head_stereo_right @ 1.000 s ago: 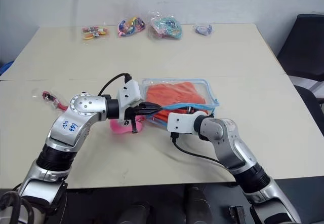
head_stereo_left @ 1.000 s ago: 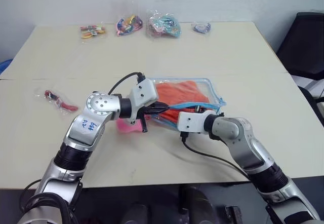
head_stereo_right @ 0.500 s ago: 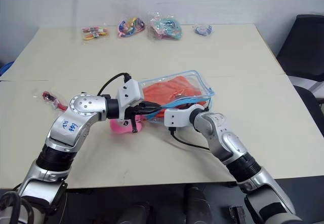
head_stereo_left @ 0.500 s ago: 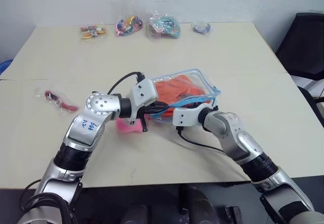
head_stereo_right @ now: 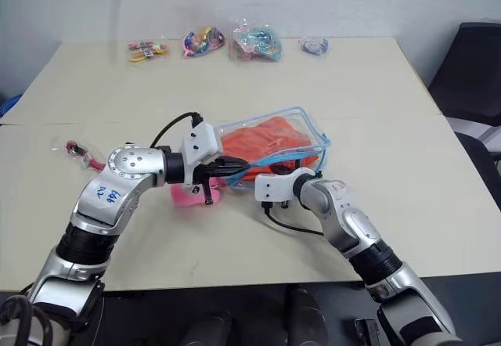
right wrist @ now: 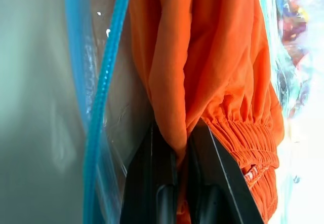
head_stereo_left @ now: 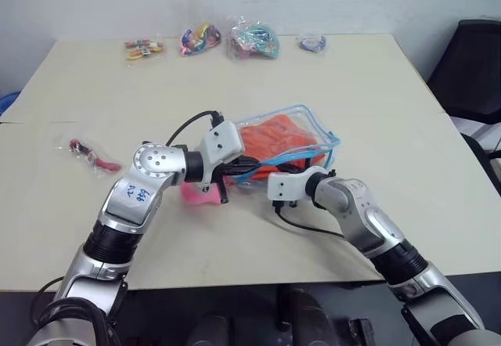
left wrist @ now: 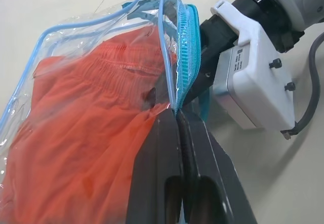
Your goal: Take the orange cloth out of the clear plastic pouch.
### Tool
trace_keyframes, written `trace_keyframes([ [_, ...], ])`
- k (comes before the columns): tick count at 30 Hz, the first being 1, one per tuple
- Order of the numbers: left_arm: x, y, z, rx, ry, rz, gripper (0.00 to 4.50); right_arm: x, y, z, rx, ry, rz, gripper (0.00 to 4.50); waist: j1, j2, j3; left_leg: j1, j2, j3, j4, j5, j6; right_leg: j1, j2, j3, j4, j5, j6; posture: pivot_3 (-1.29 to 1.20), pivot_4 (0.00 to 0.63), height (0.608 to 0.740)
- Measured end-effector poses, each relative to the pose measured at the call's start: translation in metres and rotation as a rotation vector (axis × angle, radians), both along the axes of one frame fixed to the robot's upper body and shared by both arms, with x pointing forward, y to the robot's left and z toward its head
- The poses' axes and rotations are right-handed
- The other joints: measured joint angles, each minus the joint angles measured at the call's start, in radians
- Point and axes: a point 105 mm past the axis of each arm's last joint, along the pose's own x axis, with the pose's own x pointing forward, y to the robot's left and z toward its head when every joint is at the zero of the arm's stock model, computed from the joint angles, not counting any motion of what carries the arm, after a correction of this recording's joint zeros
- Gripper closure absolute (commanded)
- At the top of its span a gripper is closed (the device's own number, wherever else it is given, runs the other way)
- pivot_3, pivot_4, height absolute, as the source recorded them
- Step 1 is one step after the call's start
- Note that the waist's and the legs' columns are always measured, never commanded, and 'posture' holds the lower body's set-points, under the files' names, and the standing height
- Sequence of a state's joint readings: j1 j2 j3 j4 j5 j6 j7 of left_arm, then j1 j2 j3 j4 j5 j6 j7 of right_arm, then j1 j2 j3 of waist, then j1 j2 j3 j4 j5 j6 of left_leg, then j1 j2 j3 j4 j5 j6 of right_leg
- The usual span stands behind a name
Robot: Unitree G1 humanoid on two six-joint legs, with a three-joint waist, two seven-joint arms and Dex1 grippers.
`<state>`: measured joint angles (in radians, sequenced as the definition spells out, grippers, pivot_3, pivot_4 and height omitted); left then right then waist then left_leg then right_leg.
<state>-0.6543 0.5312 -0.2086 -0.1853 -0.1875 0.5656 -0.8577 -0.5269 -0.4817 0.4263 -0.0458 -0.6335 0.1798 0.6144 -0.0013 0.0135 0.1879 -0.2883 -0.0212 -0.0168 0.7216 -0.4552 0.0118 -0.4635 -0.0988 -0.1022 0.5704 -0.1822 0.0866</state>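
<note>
Mid-frame, the left gripper [left wrist: 178,113] is pinching the flat clear plastic pouch with light-blue zipper trim [head_stereo_left: 317,131] at its mouth, bracing it open. The right gripper [right wrist: 174,148] is clamping a fold of the bright orange wrinkled cloth [right wrist: 202,57] inside, likely for pulling out.

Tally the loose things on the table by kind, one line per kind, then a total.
Clear plastic pouch: 1
Orange cloth, inside that pouch: 1
Pink plush charm: 1
Small clear bags of colourful items along the far edge: 4
Small bag with a red item: 1
Total: 8

Silver arms, white wrists, black cables
</note>
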Motion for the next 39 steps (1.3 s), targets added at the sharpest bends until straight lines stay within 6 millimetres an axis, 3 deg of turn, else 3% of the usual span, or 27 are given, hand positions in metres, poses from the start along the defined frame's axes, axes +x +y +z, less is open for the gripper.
trace_keyframes([
  [4,0.002,-0.001,-0.003,0.023,-0.021,0.008,4.5,-0.017,-0.003,0.007,0.073,0.105,0.011,4.47,-0.001,0.0,0.0,-0.001,0.0,0.0,0.0,0.0,0.0,-0.001,0.0,0.0,-0.001,0.0,0.0,0.0,0.15,0.74],
  [10,0.012,0.0,-0.008,0.019,-0.012,0.042,4.5,-0.062,-0.011,0.023,0.092,0.255,0.135,4.47,0.003,0.001,0.0,-0.002,0.0,0.0,0.0,0.0,0.0,0.0,0.0,-0.001,-0.002,0.0,0.0,0.0,0.15,0.74],
  [16,0.018,-0.006,-0.008,0.012,-0.008,0.045,4.5,-0.079,-0.017,0.023,0.098,0.346,0.174,4.47,0.003,0.0,0.0,-0.001,0.0,0.002,-0.001,0.0,0.0,0.0,0.001,-0.001,-0.002,0.0,0.0,0.0,0.15,0.74],
  [26,0.019,-0.02,0.002,-0.065,0.015,0.007,4.5,-0.076,-0.017,0.011,0.078,0.355,0.173,4.47,0.004,0.0,0.0,-0.002,0.0,0.002,0.0,0.0,0.0,0.0,0.0,-0.001,-0.002,0.0,0.0,0.0,0.15,0.74],
  [31,0.016,-0.025,0.005,-0.084,0.026,-0.015,4.5,-0.071,-0.015,0.002,-0.049,0.299,0.21,4.47,0.005,0.0,0.0,-0.002,0.0,0.003,0.0,0.0,0.0,0.0,0.0,-0.001,-0.002,0.0,0.0,0.0,0.15,0.74],
  [39,0.022,-0.025,-0.001,-0.054,0.007,0.011,4.5,-0.085,-0.023,0.005,-0.121,0.262,0.256,4.47,0.01,0.0,0.0,-0.002,0.0,0.003,0.0,0.0,0.0,0.0,0.0,-0.002,-0.002,0.0,0.0,0.0,0.15,0.74],
])
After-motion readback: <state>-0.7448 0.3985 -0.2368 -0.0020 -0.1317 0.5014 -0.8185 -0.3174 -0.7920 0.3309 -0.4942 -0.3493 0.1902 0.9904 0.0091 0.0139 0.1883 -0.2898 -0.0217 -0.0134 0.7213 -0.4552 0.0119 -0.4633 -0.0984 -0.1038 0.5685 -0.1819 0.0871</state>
